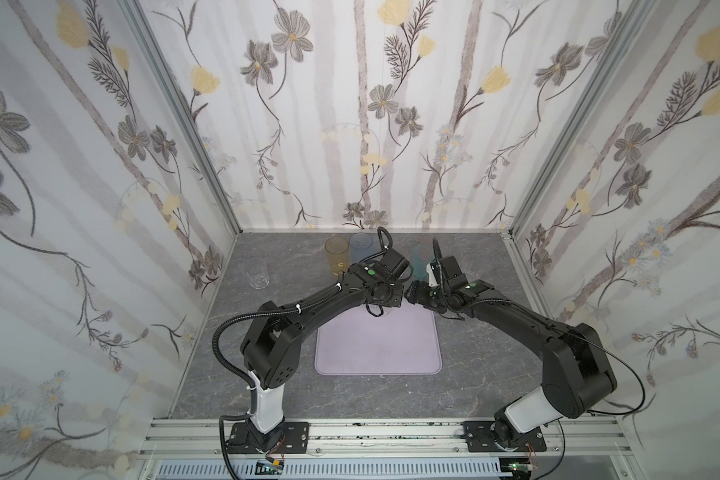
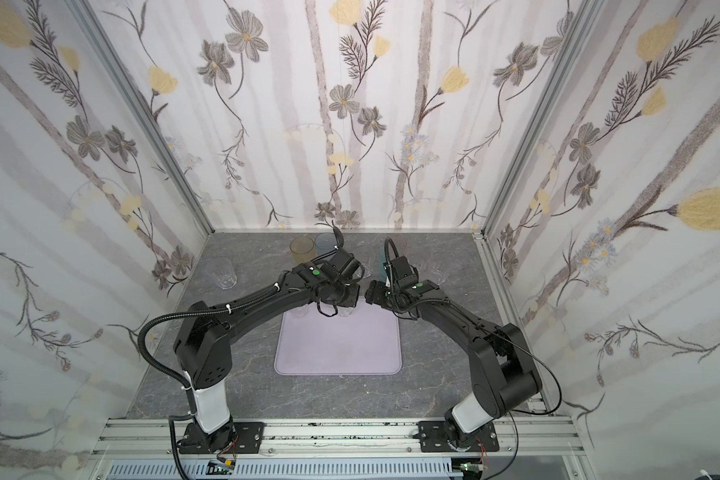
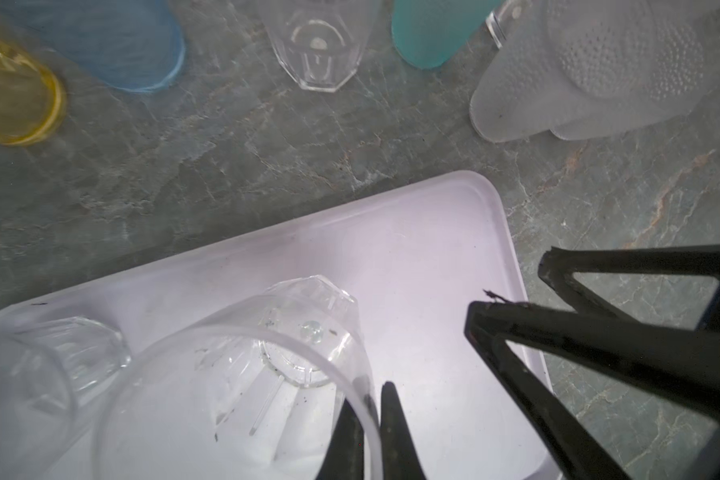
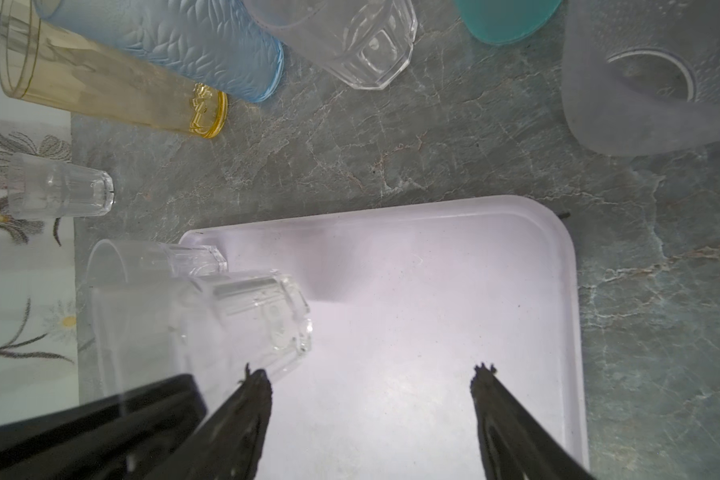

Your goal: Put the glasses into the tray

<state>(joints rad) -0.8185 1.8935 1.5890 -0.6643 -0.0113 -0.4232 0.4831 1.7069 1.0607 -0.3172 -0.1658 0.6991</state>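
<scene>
From the wrist views alone: left claw (image 3: 368,395) pinches clear glass (image 3: 233,374), right claw (image 4: 371,372) gapes.

The tray (image 4: 433,299) looks matt, smooth plastic; the tabletop (image 4: 350,158) veined stone. Beyond the tray, a frosted glass (image 3: 578,83) is dimpled, a blue glass (image 4: 208,41) leaf-embossed.

Left arm (image 1: 308,309) and right arm (image 1: 512,313) inward, nearly touching; left gripper (image 3: 368,401) tightly closed, right gripper (image 4: 371,380) spread wide.
</scene>
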